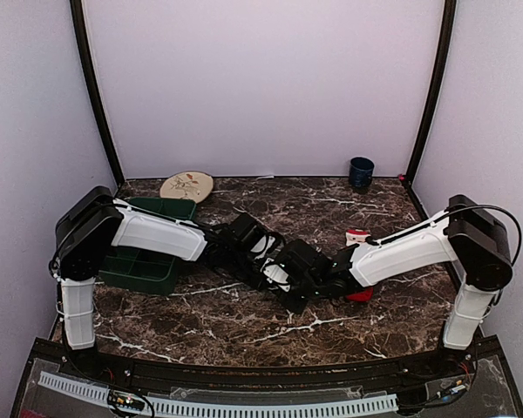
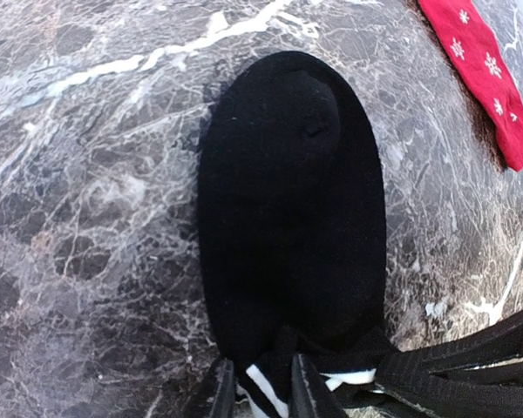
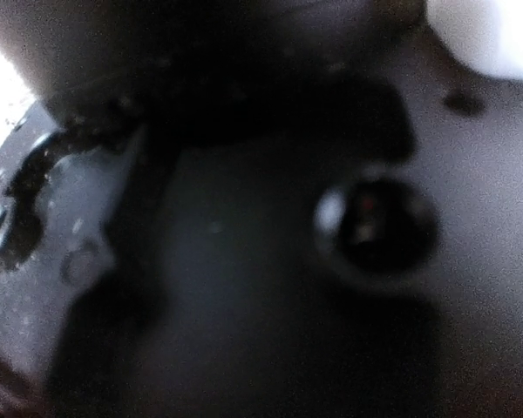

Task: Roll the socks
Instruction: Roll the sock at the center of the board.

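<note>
The black sock (image 2: 292, 200) lies flat on the marble table, toe pointing away in the left wrist view. My left gripper (image 2: 263, 383) is part open at its white-striped cuff, and in the top view that gripper (image 1: 275, 266) sits mid-table. My right gripper (image 1: 307, 277) meets it there. Its ribbed fingers (image 2: 471, 361) come in from the right, closed together on the cuff's edge. The right wrist view is dark and blurred. The red sock (image 2: 484, 78) with white snowflakes lies apart to the right, partly under the right arm (image 1: 359, 295).
A green divided bin (image 1: 148, 252) stands at the left under the left arm. A round patterned plate (image 1: 186, 185) and a dark blue cup (image 1: 361, 172) sit by the back wall. Walls close in the table on three sides.
</note>
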`<state>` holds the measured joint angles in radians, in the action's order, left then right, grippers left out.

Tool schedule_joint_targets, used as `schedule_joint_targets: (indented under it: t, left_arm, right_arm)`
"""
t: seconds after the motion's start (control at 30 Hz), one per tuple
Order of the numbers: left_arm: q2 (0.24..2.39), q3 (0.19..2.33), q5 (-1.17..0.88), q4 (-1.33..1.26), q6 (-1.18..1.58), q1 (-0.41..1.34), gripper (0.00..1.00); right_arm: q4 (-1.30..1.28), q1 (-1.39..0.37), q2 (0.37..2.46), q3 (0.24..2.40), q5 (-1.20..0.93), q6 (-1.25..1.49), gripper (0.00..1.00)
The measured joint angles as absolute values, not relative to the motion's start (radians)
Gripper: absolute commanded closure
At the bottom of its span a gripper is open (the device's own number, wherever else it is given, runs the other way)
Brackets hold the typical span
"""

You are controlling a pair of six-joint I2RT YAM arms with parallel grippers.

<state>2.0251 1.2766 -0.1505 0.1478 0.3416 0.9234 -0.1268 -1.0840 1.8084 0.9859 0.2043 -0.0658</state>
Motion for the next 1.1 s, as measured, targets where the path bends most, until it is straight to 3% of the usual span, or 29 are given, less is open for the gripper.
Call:
schedule_joint_targets:
  t: [0.17, 1.1]
  left_arm:
    - [2.023, 1.277, -0.123, 0.146, 0.374, 0.923, 0.60]
    - [1.952, 1.192, 0.020, 0.151, 0.454, 0.936, 0.47]
  right_arm:
    - [-0.123, -1.082, 1.808, 0.986, 0.194, -0.043, 0.94]
    - [-0.074, -1.066, 1.799, 0.949, 0.157, 0.047, 1.00]
